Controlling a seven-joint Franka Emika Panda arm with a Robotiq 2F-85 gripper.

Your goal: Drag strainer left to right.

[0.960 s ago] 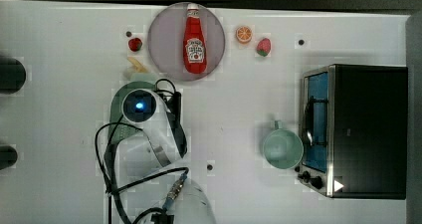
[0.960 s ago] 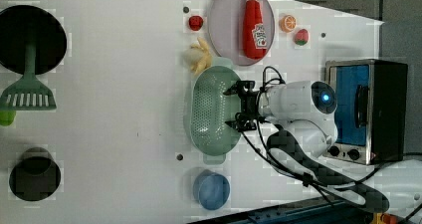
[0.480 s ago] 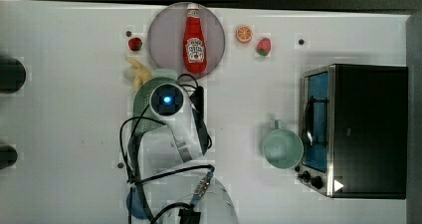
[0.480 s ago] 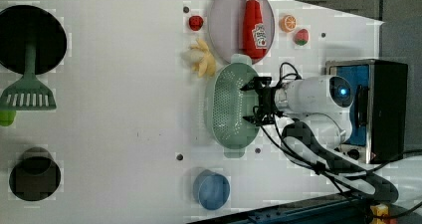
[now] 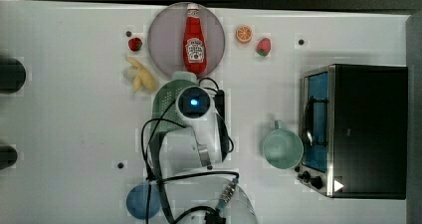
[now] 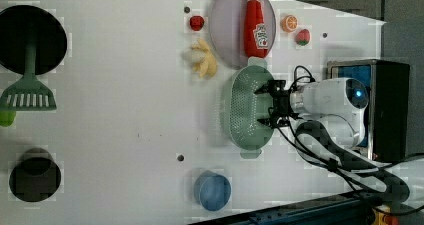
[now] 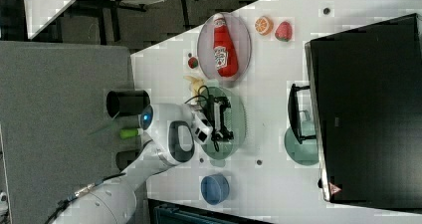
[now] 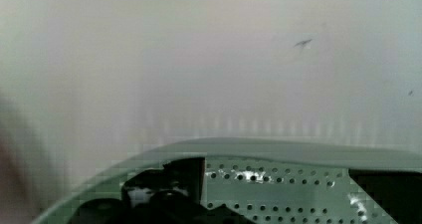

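The strainer (image 6: pixel 245 107) is a pale mint-green oval colander with small holes, lying on the white table just below the ketchup plate in the left view. My gripper (image 6: pixel 264 105) is open, its two dark fingers spread and reaching down inside the strainer's bowl near the rim on the left view's right. In the top view my arm covers most of the strainer (image 5: pixel 166 97). The right view shows the gripper (image 7: pixel 225 117) inside the strainer (image 7: pixel 240 115). In the wrist view the strainer's rim (image 8: pixel 278 147) and holed wall lie close ahead, with a dark fingertip (image 8: pixel 169 184) against the wall.
A ketchup bottle (image 5: pixel 193 40) lies on a grey plate (image 5: pixel 161 35) touching the strainer's end. A banana (image 5: pixel 142 77) is beside it. A mint mug (image 5: pixel 282 149) and a toaster oven (image 5: pixel 363 129) stand on the top view's right. A blue bowl (image 5: pixel 142 201) sits near the front edge.
My arm has moved towards the right of the top and left views, and the strainer has slid with it, ending close under the ketchup plate. The fingers stayed open.
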